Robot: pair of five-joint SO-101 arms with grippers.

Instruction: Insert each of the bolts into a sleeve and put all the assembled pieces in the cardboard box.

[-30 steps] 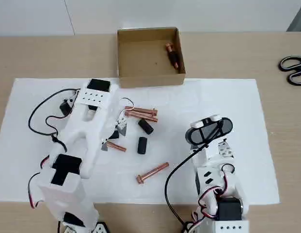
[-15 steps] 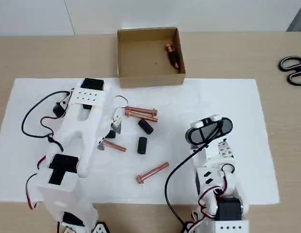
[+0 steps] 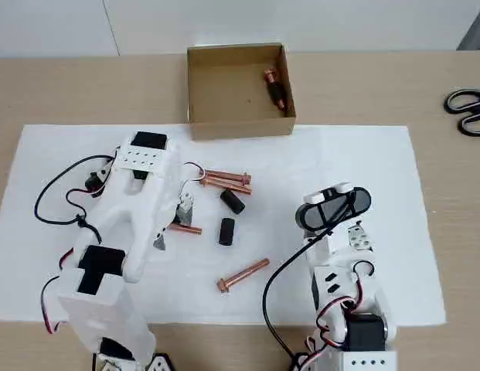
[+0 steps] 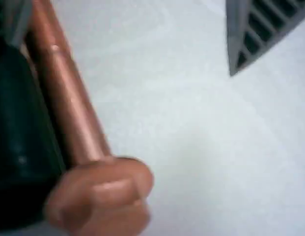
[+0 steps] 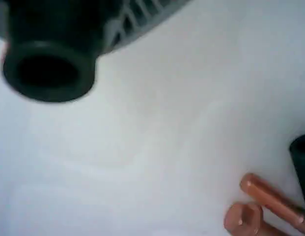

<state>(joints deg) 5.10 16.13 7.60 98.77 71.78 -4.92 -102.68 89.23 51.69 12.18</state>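
From the high view I see my left gripper (image 3: 173, 226) open on the white paper (image 3: 363, 154), its jaws on either side of a bolt (image 3: 187, 229). A pair of bolts (image 3: 224, 180), two sleeves (image 3: 232, 201) and another bolt (image 3: 243, 275) lie loose nearby. One assembled piece (image 3: 275, 87) rests in the cardboard box (image 3: 238, 130).

In the left wrist view the bolt lies against one side, with the other finger (image 4: 255, 34) well apart from it.

In the right wrist view my right gripper (image 5: 64, 34) clamps a black sleeve (image 5: 49, 71) above the paper.
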